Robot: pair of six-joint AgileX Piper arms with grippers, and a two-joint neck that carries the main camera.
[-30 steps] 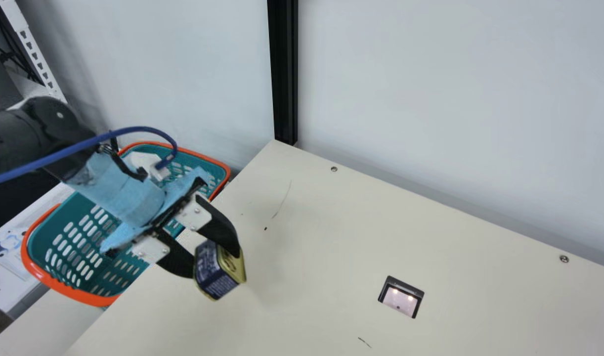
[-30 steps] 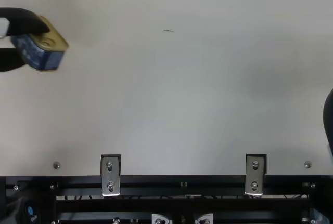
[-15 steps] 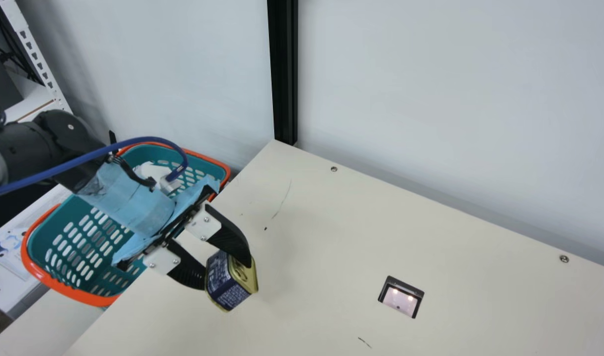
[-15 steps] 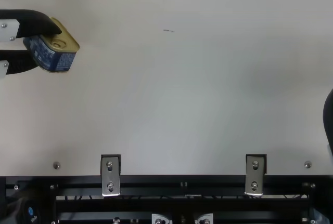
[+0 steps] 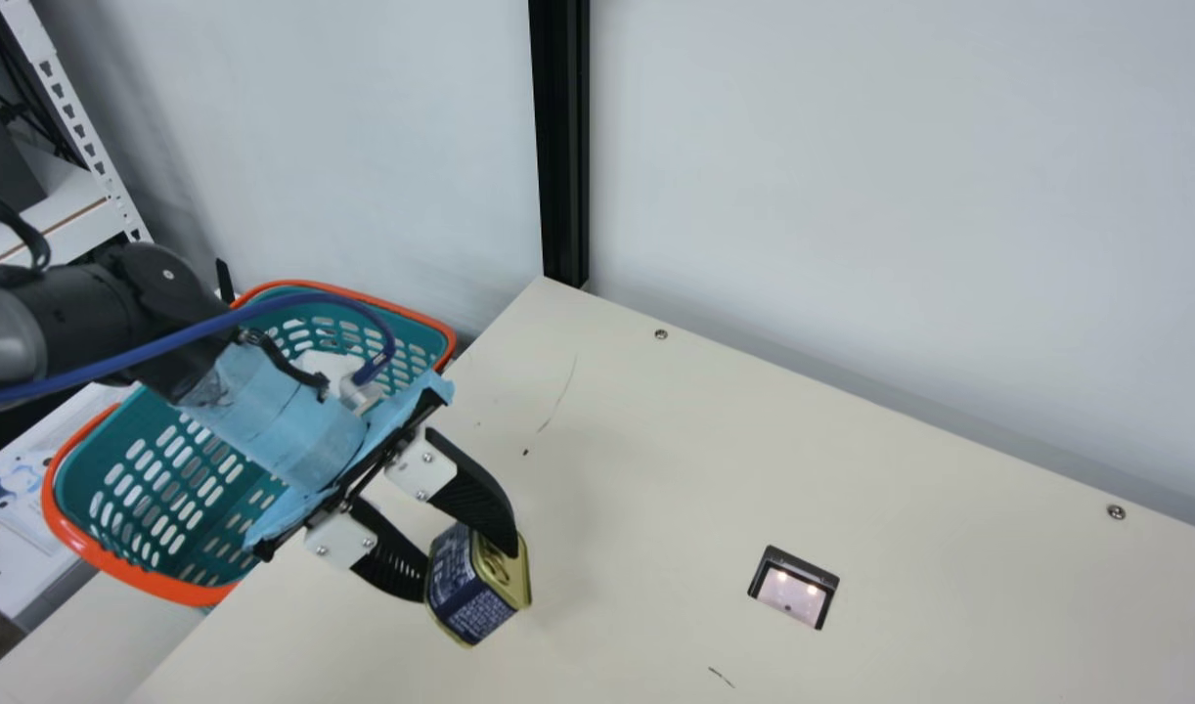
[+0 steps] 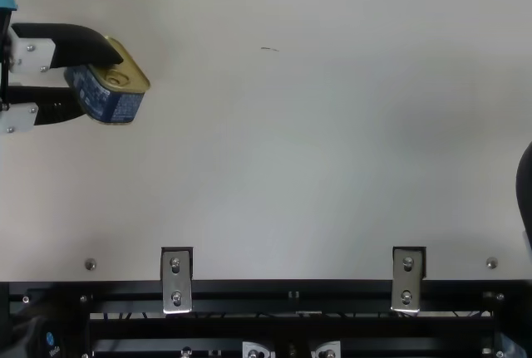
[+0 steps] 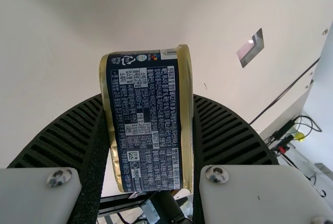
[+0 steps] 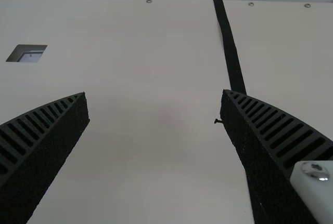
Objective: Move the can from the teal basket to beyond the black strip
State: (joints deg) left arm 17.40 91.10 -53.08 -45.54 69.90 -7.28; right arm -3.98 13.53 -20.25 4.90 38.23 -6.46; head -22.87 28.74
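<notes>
left gripper (image 5: 470, 575): pinching can (image 5: 472, 598), tilted, above tabletop (image 5: 901, 508) near left edge | right gripper (image 8: 155, 94): spread | risk: fingertip hold may slip if bumped; early release, can short of black strip (image 8: 229, 47)

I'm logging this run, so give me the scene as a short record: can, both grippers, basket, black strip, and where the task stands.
can: blue and gold, tilted, held over the table
left gripper: shut on the can
right gripper: open, nothing between its fingers
basket: teal with orange rim, beside the table
black strip: lies across the table
task status: can out of basket, not yet set down
</notes>
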